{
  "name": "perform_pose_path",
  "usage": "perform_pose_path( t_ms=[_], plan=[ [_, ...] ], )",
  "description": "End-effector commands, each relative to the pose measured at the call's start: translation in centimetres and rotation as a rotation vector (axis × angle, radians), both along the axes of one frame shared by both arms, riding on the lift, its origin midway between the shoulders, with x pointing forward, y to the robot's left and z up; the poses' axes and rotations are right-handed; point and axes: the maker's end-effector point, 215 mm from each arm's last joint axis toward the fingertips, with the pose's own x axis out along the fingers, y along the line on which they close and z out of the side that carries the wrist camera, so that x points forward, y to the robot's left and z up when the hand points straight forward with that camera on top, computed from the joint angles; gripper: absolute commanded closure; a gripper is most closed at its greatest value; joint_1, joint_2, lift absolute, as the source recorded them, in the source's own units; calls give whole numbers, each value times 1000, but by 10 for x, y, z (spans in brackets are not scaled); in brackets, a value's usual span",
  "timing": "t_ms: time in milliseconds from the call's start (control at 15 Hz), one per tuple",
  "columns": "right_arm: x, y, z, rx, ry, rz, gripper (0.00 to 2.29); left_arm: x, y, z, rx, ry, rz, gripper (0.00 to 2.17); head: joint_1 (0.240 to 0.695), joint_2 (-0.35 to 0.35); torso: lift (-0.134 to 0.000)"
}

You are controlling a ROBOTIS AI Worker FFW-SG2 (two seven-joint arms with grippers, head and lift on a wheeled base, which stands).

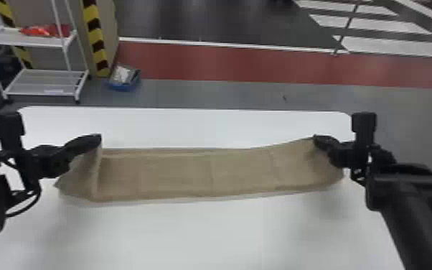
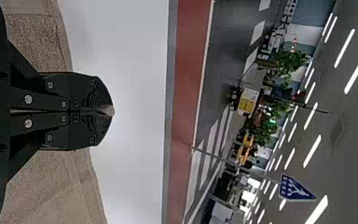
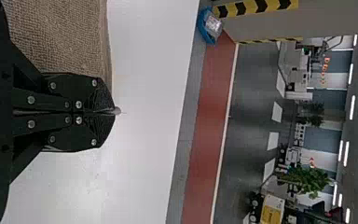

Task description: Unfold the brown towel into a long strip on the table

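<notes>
In the head view the brown towel (image 1: 190,172) forms a long strip across the white table, both ends raised. At its left end my left gripper (image 1: 98,140) is shut on the far edge, with a flap folded up beside it. My right gripper (image 1: 317,139) pinches the far corner at the right end. In the left wrist view the left gripper (image 2: 109,111) has its fingers closed, towel (image 2: 51,186) on both sides. In the right wrist view the right gripper (image 3: 114,111) is closed, with towel (image 3: 65,37) to one side.
The white table (image 1: 190,233) extends in front of and behind the towel, its far edge rounded at the corners. Beyond it on the floor stand a white wire shelf (image 1: 43,82) and a blue bin (image 1: 122,80).
</notes>
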Motion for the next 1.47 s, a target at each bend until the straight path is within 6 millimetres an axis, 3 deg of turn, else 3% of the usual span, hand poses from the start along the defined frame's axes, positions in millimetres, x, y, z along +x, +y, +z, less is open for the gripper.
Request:
perform_pose_path(
  t_ms=[0, 133, 333, 533, 733, 1000, 1200, 1400],
  plan=[
    [-19, -18, 9, 30, -30, -35, 1264, -9, 11, 5, -20, 10, 22, 1717, 695, -151, -116],
    [-49, -41, 16, 61, -56, -77, 1264, -26, 25, 9, -32, 18, 47, 1717, 695, -156, -116],
    [-77, -61, 26, 76, -101, -105, 1264, -44, 41, 20, -67, 0, 77, 1717, 695, -173, -116],
    [-84, -77, 32, 87, -115, -129, 1264, -48, 49, 29, -72, -19, 90, 1717, 695, -185, -116],
    [-86, -74, 36, 88, -119, -124, 1264, -45, 40, 32, -61, -18, 79, 1717, 695, -194, -116],
    [-78, -68, 42, 90, -123, -120, 1264, -21, 22, 38, -16, -44, 76, 1717, 695, -202, -116],
    [-67, -54, 33, 68, -89, -97, 1264, 0, 7, 25, 69, -49, 79, 1717, 695, -203, -116],
    [-55, -41, 22, 45, -63, -79, 1264, 8, 0, 13, 133, -51, 93, 1713, 695, -199, -116]
  ],
)
